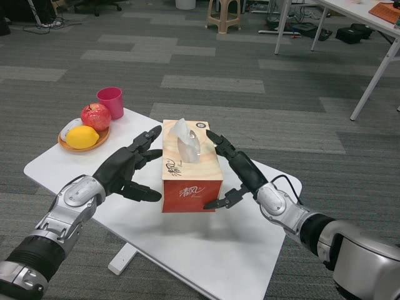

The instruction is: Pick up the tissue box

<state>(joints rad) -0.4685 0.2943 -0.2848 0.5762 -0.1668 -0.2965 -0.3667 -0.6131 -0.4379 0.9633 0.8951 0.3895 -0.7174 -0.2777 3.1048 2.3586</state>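
Note:
An orange-red tissue box (191, 187) with a white tissue sticking out of its top sits between my two hands over the middle of the white table (237, 256). My left hand (128, 169) presses against its left side, fingers along the top edge and thumb at the lower corner. My right hand (236, 172) presses the right side the same way. A shadow on the table below the box stands apart from it, so the box looks raised a little off the surface.
At the table's far left corner an orange plate (94, 143) carries a red apple (95, 116), a lemon (82, 137) and a white item. A pink cup (111, 101) stands behind it. Grey carpet, table legs and a stool lie beyond.

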